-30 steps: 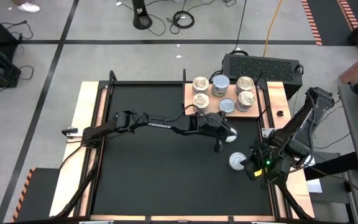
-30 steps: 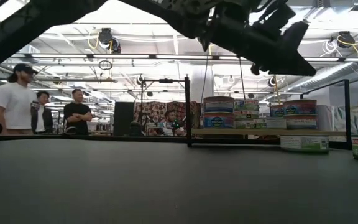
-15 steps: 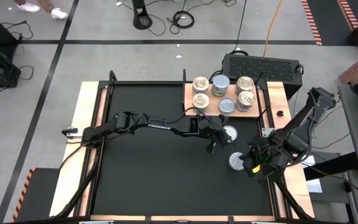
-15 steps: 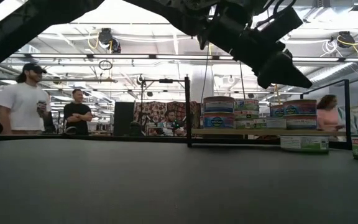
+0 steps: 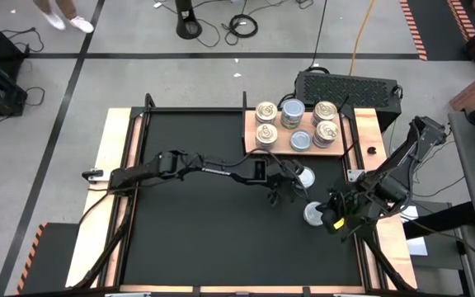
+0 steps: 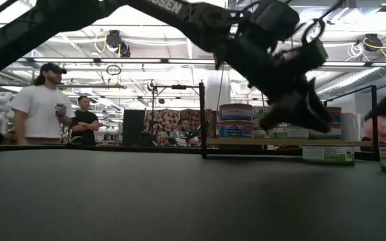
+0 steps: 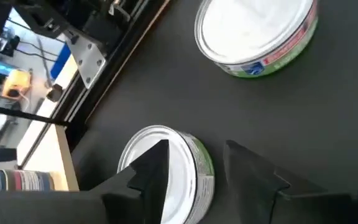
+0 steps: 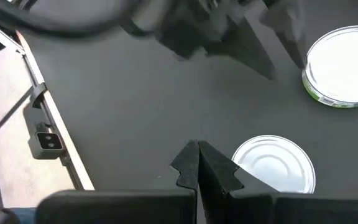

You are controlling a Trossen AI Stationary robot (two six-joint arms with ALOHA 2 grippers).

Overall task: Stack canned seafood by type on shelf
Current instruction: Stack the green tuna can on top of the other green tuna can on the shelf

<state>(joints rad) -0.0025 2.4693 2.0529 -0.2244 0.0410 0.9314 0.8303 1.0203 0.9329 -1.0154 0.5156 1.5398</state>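
**A:** What is different about the left hand [image 7: 197,152]?

**B:** Its fingers were pressed together a second ago and now stand spread. The low view shows it has dropped from high above the black worktop [image 5: 196,239] to just over it. It pinches nothing.

**A:** Where is the tin it is after?

**B:** A short round white-topped tin with a green band [image 7: 179,171] sits right at the fingertips. One finger overlaps its lid and the other stands just past its side, so the hand is not yet centred on it.

**A:** And the other loose tin?

**B:** A white-topped tin with a red and green label [image 7: 257,34] lies farther ahead of the left hand. It is just beside the right hand [image 8: 197,155], whose fingers are pressed together on nothing. That arm waits.

**A:** The shelf?

**B:** The light-brown wooden board [image 5: 252,147] lies off to one side of the left hand, near but apart. It carries gold-tan and pale-blue topped tins [image 5: 266,111], some stacked.

**A:** What does that mean for the task?

**B:** This looks like the approach to a pick. The hand probably needs a small shift to straddle the tin before closing. Only two tins appear to remain off the board.
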